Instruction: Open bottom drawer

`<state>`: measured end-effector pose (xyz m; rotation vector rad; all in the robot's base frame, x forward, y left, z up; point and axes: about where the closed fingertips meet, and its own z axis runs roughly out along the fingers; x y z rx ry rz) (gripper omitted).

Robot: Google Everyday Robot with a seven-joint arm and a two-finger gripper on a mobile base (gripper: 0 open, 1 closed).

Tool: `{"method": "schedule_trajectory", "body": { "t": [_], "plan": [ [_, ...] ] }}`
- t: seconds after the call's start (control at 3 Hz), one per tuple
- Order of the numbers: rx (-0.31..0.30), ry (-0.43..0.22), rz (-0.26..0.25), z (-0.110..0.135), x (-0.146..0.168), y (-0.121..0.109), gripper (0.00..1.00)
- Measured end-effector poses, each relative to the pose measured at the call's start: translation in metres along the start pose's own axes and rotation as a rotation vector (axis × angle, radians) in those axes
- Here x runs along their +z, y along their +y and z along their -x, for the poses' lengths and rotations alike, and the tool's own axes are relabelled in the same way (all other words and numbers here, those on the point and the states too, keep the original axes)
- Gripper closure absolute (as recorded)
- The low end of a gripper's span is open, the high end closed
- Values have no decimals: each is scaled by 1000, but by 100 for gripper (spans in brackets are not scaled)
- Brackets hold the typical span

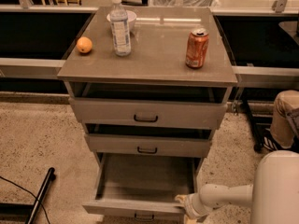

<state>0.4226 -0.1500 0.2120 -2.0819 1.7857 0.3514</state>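
Note:
The bottom drawer (140, 205) of the grey cabinet stands pulled well out, its empty inside showing and its small dark handle (144, 216) at the frame's lower edge. My gripper (185, 206) reaches in from the lower right on a white arm and sits against the right end of that drawer's front panel. The mid-sized middle drawer (147, 145) and the wide top drawer (145, 114) above it are each slightly ajar.
On the cabinet top (154, 55) stand a water bottle (120, 26), an orange (84, 45), a white bowl (131, 17) and an orange soda can (196, 47). A dark pole (41, 195) lies on the speckled floor at left. A person's leg (283, 118) is at right.

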Motion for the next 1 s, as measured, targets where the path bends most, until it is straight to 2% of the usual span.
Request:
{"method": "schedule_trajectory", "body": {
  "t": [0.33,0.67,1.0],
  "plan": [
    [-6,2,-6,2,-4,-1,4],
    [-6,2,-6,2,-4,-1,0],
    [-6,2,-6,2,-4,-1,0]
  ]
}}
